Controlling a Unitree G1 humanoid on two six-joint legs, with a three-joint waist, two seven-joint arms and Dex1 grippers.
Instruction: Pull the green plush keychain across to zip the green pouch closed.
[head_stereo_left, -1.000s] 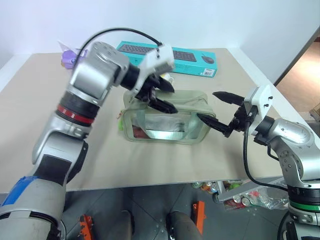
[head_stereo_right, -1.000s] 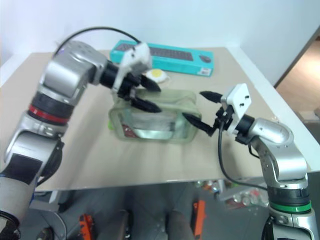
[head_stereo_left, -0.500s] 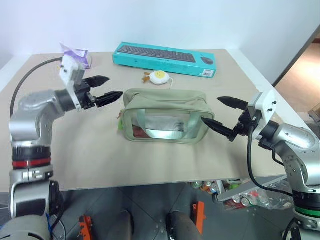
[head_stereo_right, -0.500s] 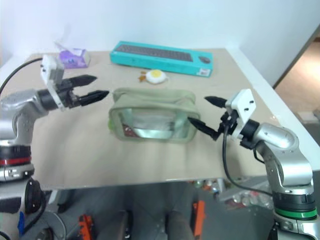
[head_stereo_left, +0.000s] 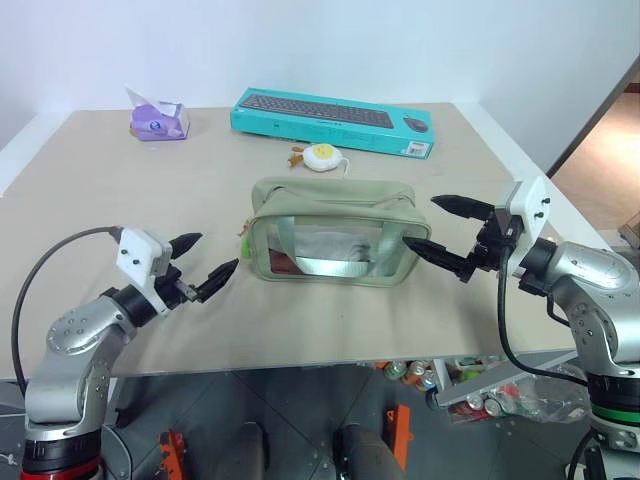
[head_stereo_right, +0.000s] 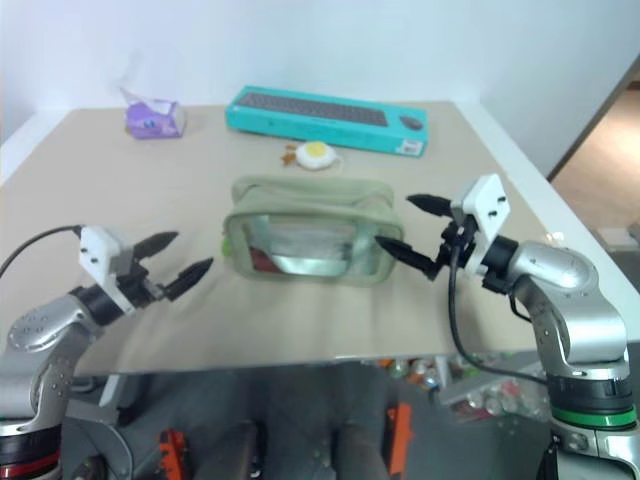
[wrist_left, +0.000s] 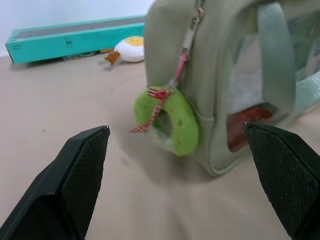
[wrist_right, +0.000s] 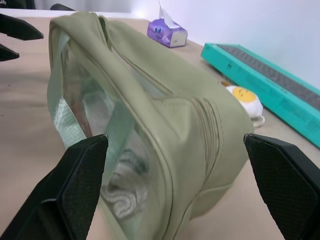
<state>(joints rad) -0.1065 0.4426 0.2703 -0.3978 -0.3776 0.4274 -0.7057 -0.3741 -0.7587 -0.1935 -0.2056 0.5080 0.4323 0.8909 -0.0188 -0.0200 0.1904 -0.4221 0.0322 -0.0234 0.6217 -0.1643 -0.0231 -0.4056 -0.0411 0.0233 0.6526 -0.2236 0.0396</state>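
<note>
The green plush keychain (wrist_left: 172, 120) is hanging off the green pouch (head_stereo_left: 332, 232)'s end nearest our left gripper (head_stereo_left: 205, 262), mid-table. We are keeping both claws spread and empty, our right gripper (head_stereo_left: 443, 228) flanking the pouch's opposite end.

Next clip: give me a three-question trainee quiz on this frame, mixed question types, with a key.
1. True or false: the left gripper is closed on the green plush keychain.
2. Which lies nearest the egg-shaped plush charm? A) the purple tissue pack B) the teal keyboard box C) the right gripper
3. Fill in: the keychain hangs at the end of the green pouch that faces the ____ gripper.

Key
1. False: its jaws are open and it is apart from the keychain.
2. B
3. left
</note>
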